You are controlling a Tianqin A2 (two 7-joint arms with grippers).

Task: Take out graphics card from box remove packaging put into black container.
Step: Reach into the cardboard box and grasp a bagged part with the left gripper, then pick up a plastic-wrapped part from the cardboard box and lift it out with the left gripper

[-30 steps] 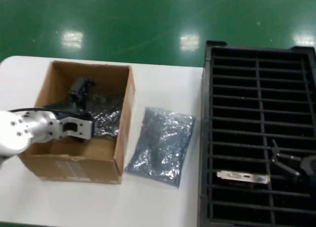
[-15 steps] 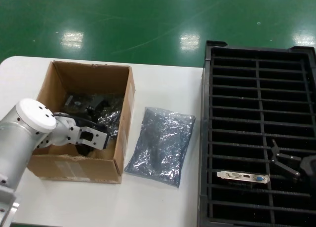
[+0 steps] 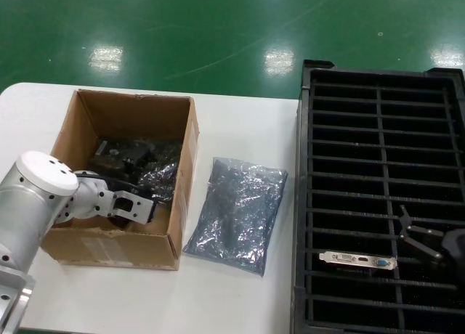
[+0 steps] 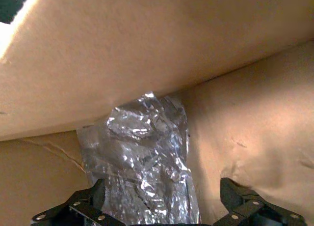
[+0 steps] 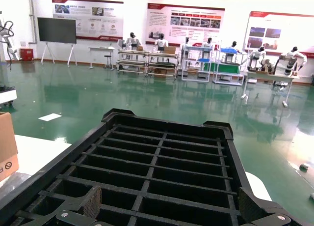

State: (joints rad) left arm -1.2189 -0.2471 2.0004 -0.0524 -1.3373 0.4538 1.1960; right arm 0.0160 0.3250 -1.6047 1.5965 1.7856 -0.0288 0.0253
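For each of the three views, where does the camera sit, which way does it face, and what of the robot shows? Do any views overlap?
Head view: on the head, looking down at the white table; shows the left gripper inside the box and the right gripper over the black container.
Left wrist view: inside the box, facing the packaging; open fingers show.
Right wrist view: above the container, facing the hall; open fingers show.
Head and right wrist views share the container.
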